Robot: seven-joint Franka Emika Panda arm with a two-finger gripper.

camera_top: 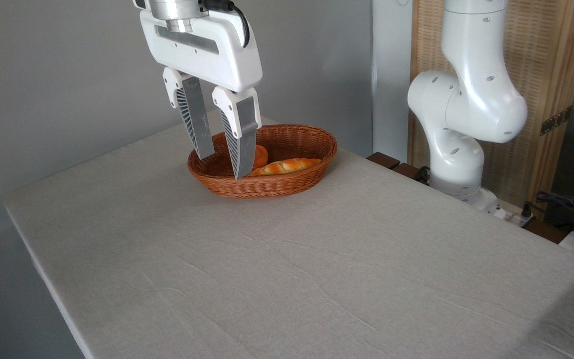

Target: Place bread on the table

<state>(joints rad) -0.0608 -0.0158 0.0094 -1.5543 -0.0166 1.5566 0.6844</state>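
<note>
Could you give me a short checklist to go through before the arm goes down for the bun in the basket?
1. Gripper open: ok, a gap shows between the fingers, nothing held.
2. Bun located: ok, in the wicker basket, partly hidden behind the right finger.
3. Gripper lined up over the bun: cannot tell, one view gives no depth.
4. Long loaf clear of the grasp: cannot tell, it lies right beside the bun.
5. Fingers clear of the basket rim: cannot tell, the tips overlap it in this view.
6. Free spot on the table: ok, bare cloth in front.
</note>
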